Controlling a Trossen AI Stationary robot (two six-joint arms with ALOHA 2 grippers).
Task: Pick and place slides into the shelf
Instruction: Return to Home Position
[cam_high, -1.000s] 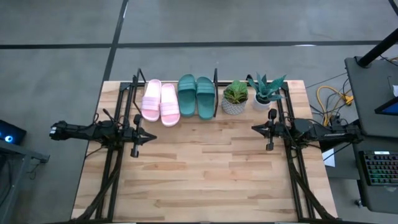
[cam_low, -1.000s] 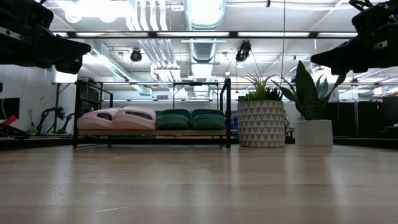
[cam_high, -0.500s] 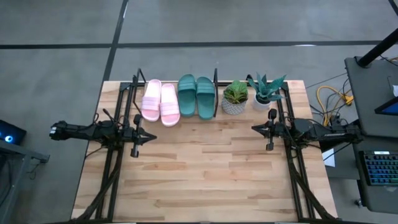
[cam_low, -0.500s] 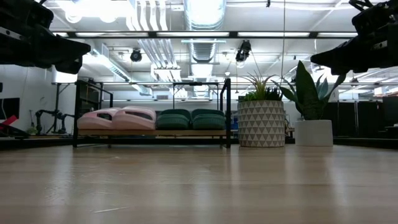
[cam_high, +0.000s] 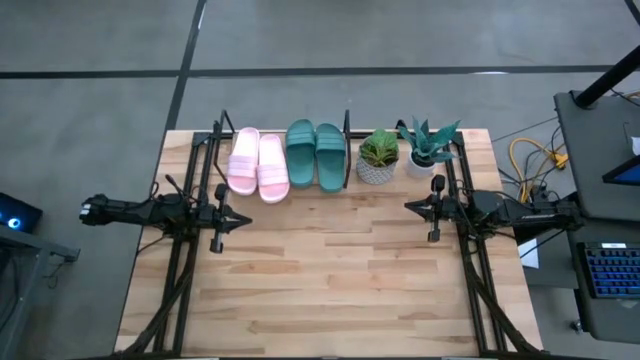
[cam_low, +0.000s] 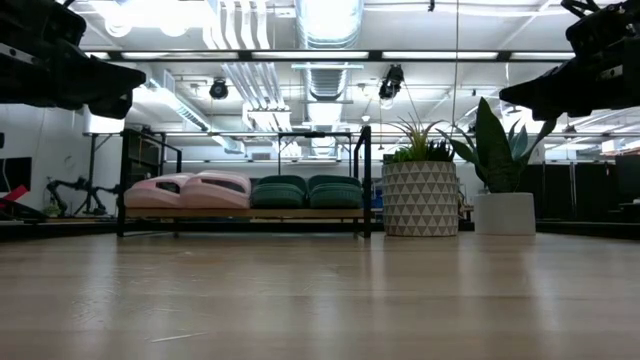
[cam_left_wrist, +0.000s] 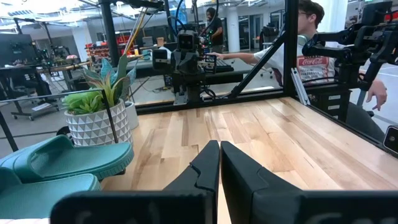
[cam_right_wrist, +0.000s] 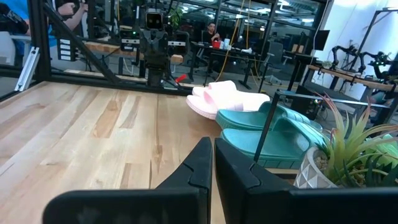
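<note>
Two pale pink slides (cam_high: 258, 164) and two teal-green slides (cam_high: 315, 154) lie side by side on the shelf (cam_high: 346, 150), a black-post rack at the table's far edge; the low view shows them resting on its wooden board (cam_low: 240, 212). My left gripper (cam_high: 246, 220) hovers shut over the table's left side, near the shelf's left end. My right gripper (cam_high: 407, 207) hovers shut over the right side, near the plants. In the wrist views the left gripper (cam_left_wrist: 219, 147) and right gripper (cam_right_wrist: 212, 143) each show fingertips together, with nothing between them.
Two potted plants stand right of the shelf: a leafy one in a patterned pot (cam_high: 377, 156) and a spiky one in a white pot (cam_high: 427, 146). Black arm frames run along both table sides. Bare wooden tabletop (cam_high: 330, 270) spans the middle and near side. People sit beyond the table.
</note>
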